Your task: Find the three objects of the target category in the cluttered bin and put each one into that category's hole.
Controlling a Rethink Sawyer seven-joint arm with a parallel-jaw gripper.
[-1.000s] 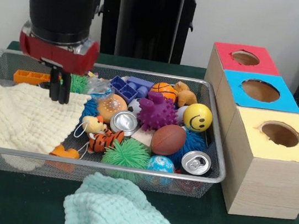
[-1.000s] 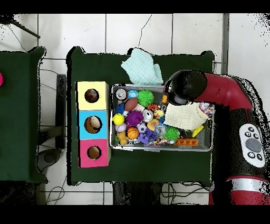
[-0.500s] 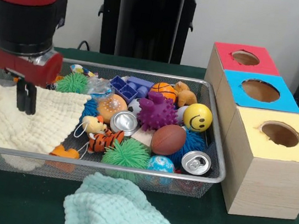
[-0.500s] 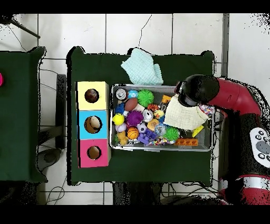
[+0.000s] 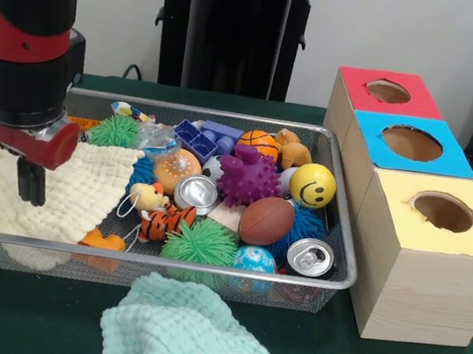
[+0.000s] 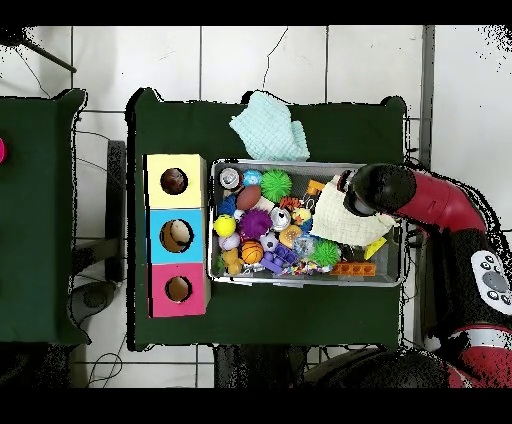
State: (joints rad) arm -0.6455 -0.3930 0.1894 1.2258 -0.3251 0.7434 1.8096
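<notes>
Gripper [image 5: 31,185] clenched, nothing seen held, tips over the cream cloth [image 5: 67,188] (inside bin [image 5: 343,245]); orange tiger toy beside that cloth.

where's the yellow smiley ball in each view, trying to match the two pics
Front view: the yellow smiley ball lies at the bin's right end, beside the purple spiky ball.
Overhead view: the yellow smiley ball lies at the bin's left end, next to the blue-topped box.
Shared landmark: the purple spiky ball sits right beside it in both views.
</notes>
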